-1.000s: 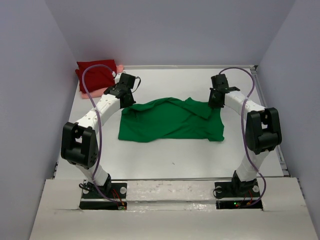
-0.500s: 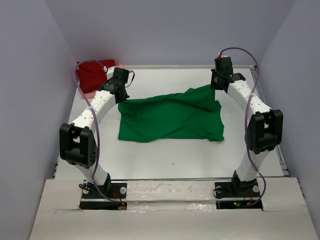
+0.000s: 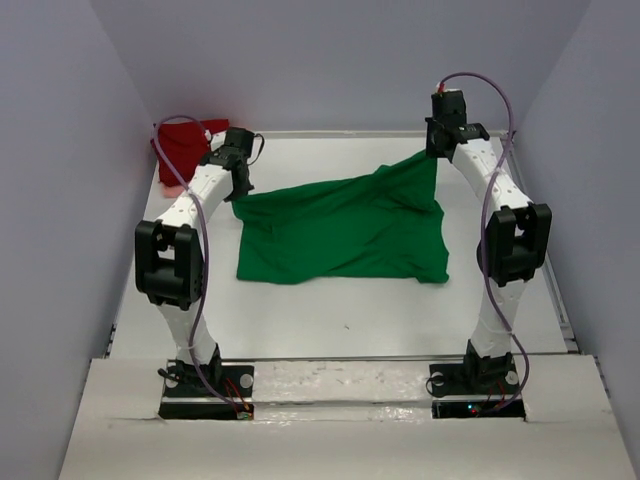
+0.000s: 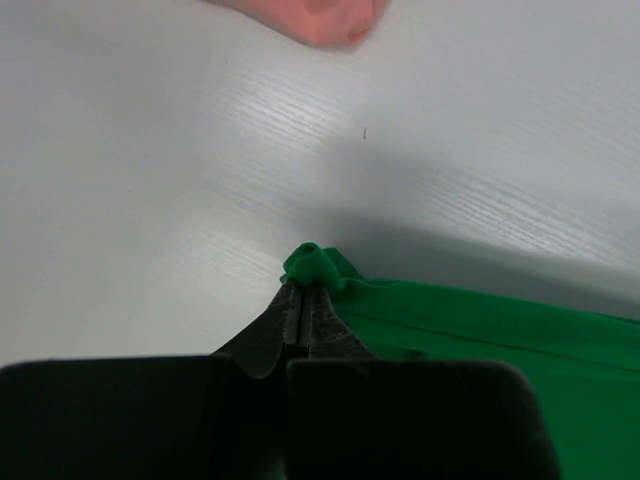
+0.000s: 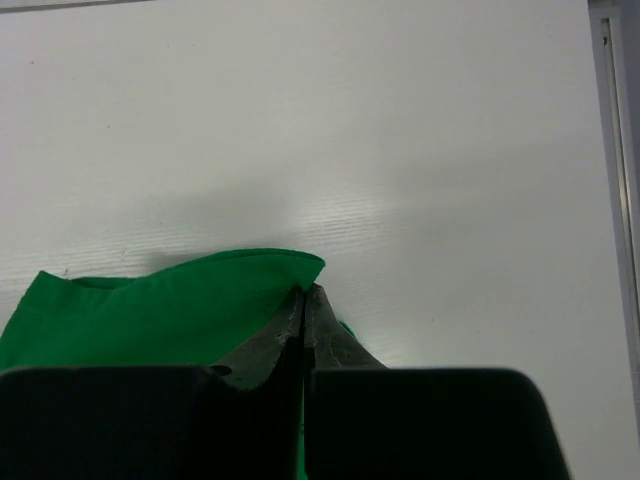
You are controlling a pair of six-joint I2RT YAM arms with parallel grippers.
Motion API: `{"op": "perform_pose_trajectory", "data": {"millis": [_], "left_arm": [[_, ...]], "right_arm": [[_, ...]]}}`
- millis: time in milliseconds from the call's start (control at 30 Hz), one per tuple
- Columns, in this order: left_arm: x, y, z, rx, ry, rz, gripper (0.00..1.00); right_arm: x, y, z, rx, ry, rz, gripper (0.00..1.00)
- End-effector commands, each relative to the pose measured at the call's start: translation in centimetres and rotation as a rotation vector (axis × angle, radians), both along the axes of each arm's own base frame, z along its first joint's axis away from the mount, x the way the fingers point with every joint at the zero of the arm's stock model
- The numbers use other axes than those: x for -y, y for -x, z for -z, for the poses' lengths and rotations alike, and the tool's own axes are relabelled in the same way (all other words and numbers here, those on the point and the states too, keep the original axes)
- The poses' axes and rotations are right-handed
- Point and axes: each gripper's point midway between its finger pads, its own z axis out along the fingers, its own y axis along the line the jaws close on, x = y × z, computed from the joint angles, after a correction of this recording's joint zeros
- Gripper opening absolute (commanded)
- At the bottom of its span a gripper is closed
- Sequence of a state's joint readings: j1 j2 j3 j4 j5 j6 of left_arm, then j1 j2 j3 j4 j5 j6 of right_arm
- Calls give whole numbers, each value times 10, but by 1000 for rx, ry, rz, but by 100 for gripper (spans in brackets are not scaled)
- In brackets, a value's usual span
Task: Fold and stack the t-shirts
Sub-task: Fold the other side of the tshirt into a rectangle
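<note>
The bright green t-shirt (image 3: 345, 230) lies in the middle of the table, its far edge lifted. My left gripper (image 3: 238, 190) is shut on its far left corner (image 4: 318, 268). My right gripper (image 3: 436, 155) is shut on its far right corner (image 5: 250, 290), held higher. The dark red t-shirt (image 3: 185, 145) lies bunched in the far left corner. The salmon pink t-shirt (image 3: 175, 186) peeks out under it and shows at the top of the left wrist view (image 4: 320, 18).
Grey walls close in the table on the left, back and right. A metal rail (image 5: 615, 150) runs along the table's right edge. Both arms reach far across the table (image 3: 330, 310).
Both grippers have moved toward the back of the table and outward, pulling the green shirt's far edge up and spreading it out. The cloth is now flatter and wider.
</note>
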State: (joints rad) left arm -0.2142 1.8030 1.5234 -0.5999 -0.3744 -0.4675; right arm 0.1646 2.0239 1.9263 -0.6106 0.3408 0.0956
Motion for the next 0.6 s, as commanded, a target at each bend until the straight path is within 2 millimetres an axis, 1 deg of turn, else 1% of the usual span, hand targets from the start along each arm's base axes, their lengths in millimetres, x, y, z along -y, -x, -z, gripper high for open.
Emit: {"op": "perform_pose_trajectory", "data": {"millis": [0, 33, 67, 100, 133, 167, 200, 267, 300, 333, 367, 400, 567], "left_arm": [[-1, -19, -10, 18, -12, -4, 0], [1, -25, -15, 39, -5, 2, 0], [3, -30, -17, 50, 1, 11, 0], [5, -33, -12, 39, 3, 16, 0], [7, -40, -21, 58, 6, 20, 0], [8, -44, -22, 62, 5, 25, 0], [7, -51, -25, 70, -6, 29, 0], [8, -57, -28, 69, -11, 34, 0], [9, -60, -24, 60, -14, 35, 0], [10, -64, -28, 71, -12, 38, 0], [10, -66, -28, 72, -11, 39, 0], [12, -70, -29, 77, -5, 43, 0], [16, -80, -28, 87, 3, 47, 0]], "right_arm": [[33, -9, -35, 62, 45, 50, 0], [37, -12, -36, 69, 39, 54, 0], [35, -14, -36, 67, 39, 40, 0], [42, -17, -36, 70, 40, 47, 0], [43, -20, -35, 70, 49, 52, 0], [47, -23, -39, 79, 48, 49, 0], [43, -26, -40, 83, 39, 24, 0], [39, -30, -43, 94, 29, 4, 0], [37, -33, -49, 108, 23, -5, 0], [36, -34, -48, 108, 20, -9, 0], [36, -34, -49, 111, 21, -7, 0], [35, -35, -50, 105, 42, -41, 0], [38, -34, -44, 89, 70, -52, 0]]}}
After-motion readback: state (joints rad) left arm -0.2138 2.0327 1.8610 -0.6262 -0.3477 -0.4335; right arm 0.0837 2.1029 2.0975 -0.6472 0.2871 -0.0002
